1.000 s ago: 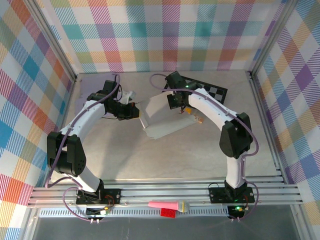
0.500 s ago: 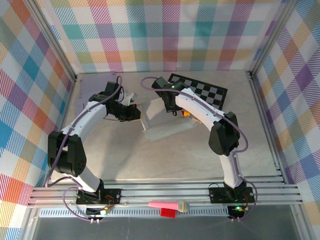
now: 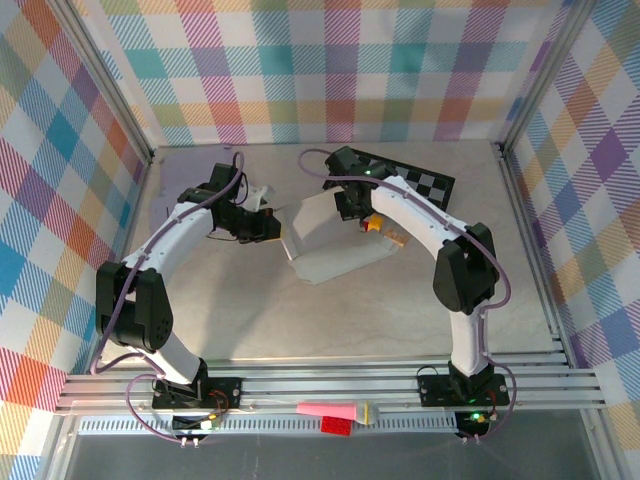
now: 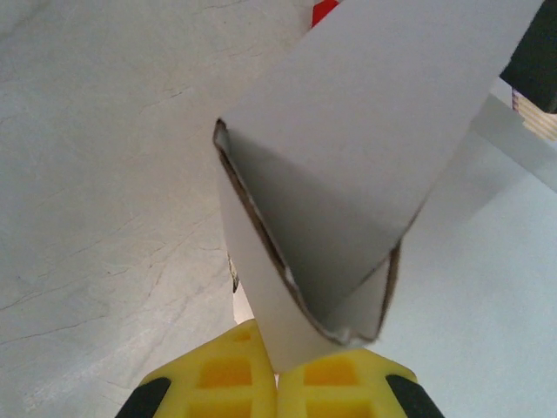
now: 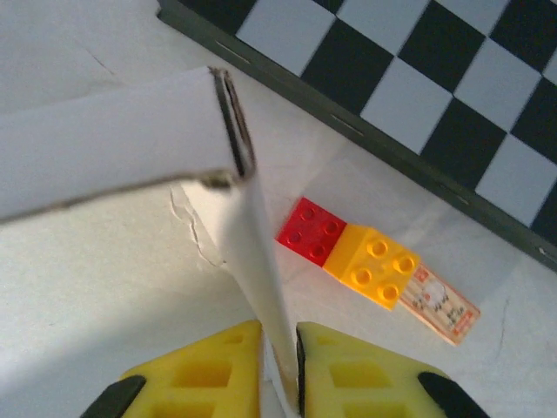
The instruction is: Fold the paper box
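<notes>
The paper box (image 3: 335, 250) is white card lying partly folded on the table's middle, with flaps raised on its left and far sides. My left gripper (image 3: 278, 226) reaches in from the left. In the left wrist view the left gripper (image 4: 277, 374) is shut on the bottom edge of a bent flap of the box (image 4: 348, 174). My right gripper (image 3: 352, 212) is at the box's far edge. In the right wrist view an upright flap (image 5: 252, 244) stands between the right gripper's (image 5: 278, 370) narrow jaws.
A red brick (image 5: 309, 231) joined to a yellow brick (image 5: 376, 264) and a small printed card (image 5: 439, 305) lie just right of the box. A checkerboard (image 3: 415, 180) sits behind them. A pink object (image 3: 335, 410) rests on the front rail.
The right gripper swung left over the box, then came back right, and the box shifted with it. Its jaws have eased a little. The left arm has barely moved.
</notes>
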Motion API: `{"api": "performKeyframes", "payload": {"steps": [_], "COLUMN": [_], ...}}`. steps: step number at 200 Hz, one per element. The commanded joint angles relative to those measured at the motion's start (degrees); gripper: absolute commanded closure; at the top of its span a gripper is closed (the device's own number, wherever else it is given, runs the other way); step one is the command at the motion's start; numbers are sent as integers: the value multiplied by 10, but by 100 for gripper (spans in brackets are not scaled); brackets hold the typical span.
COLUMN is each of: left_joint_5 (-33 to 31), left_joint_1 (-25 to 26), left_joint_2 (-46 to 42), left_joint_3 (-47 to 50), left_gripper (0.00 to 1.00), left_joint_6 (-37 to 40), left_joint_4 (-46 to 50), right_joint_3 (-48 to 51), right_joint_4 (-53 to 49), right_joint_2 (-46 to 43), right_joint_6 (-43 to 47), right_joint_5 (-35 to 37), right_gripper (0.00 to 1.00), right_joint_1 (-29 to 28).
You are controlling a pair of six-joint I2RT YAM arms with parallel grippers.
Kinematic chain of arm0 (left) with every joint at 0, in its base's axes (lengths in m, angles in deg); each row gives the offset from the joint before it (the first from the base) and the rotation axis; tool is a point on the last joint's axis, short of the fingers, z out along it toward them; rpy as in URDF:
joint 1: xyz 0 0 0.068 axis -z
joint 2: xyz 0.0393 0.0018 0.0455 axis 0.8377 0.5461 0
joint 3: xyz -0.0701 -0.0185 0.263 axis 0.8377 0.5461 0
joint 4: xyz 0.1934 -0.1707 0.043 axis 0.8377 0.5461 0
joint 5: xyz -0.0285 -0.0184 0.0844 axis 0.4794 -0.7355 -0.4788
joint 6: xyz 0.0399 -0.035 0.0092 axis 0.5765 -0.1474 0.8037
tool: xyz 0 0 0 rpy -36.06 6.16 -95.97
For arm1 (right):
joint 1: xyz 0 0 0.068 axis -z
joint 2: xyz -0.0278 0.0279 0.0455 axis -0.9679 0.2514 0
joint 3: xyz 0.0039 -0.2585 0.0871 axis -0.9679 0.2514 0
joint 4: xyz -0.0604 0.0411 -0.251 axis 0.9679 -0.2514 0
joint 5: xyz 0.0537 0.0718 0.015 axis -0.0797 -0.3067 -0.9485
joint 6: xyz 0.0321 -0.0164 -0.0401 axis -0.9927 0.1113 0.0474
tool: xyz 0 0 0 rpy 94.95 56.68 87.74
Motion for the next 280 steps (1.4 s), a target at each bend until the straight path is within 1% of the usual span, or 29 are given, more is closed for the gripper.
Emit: {"api": "performKeyframes", "payload": {"steps": [1, 44, 64, 73, 79, 83, 88, 94, 107, 119, 132, 158, 163, 177, 190, 207, 225, 234, 235, 248, 265, 280], "left_joint_5": [34, 33, 33, 33, 33, 33, 33, 32, 32, 31, 31, 27, 27, 29, 30, 30, 29, 26, 26, 19, -5, -24], "left_joint_1": [5, 5, 5, 5, 5, 5, 5, 5, 5, 5, 5, 7, 7, 8, 7, 7, 7, 7, 7, 8, 12, 16], "left_joint_2": [4, 3, 3, 3, 4, 4, 4, 3, 5, 5, 7, 3, 2, 1, 1, 2, 2, 3, 4, 6, 9, 11], "left_joint_3": [-1, -1, -3, -4, -4, -5, -5, -5, -5, -5, -3, 8, 10, 15, 18, 21, 25, 28, 29, 34, 51, 75], "left_gripper": [100, 100, 100, 100, 100, 100, 100, 100, 100, 100, 100, 100, 100, 100, 100, 100, 100, 100, 100, 100, 100, 100], "left_joint_6": [3, 5, 6, 6, 6, 6, 6, 6, 5, 2, -1, -16, -19, -24, -29, -35, -41, -46, -46, -51, -61, -69], "left_joint_4": [-12, -9, -8, -7, -7, -6, -6, -7, -8, -9, -12, -29, -32, -41, -46, -50, -56, -56, -56, -54, -51, -58], "right_joint_3": [6, 6, 4, 1, -2, -5, -10, -16, -38, -64, -90, -138, -150, -178, -190, -184, -174, -166, -165, -133, -63, -12], "right_joint_4": [40, 48, 51, 50, 48, 46, 42, 35, 7, -31, -73, -160, -178, -228, -258, -265, -263, -261, -260, -246, -191, -163], "right_joint_2": [-14, -9, -5, -2, 0, 1, 4, 8, 22, 36, 50, 75, 81, 98, 105, 105, 99, 95, 94, 81, 51, 33], "right_joint_6": [31, 41, 47, 49, 50, 50, 49, 47, 30, 3, -25, -95, -107, -141, -169, -178, -190, -194, -194, -207, -207, -222], "right_joint_5": [-66, -82, -84, -80, -75, -71, -62, -48, -10, 32, 95, 193, 225, 260, 260, 255, 208, 201, 193, 162, 120, 91], "right_gripper": [80, 75, 74, 75, 78, 80, 86, 91, 100, 100, 100, 100, 100, 100, 100, 100, 100, 100, 100, 100, 100, 100], "right_joint_1": [-4, 4, 8, 10, 11, 12, 12, 12, 11, 9, -3, -36, -45, -65, -75, -90, -91, -94, -95, -96, -96, -96]}}
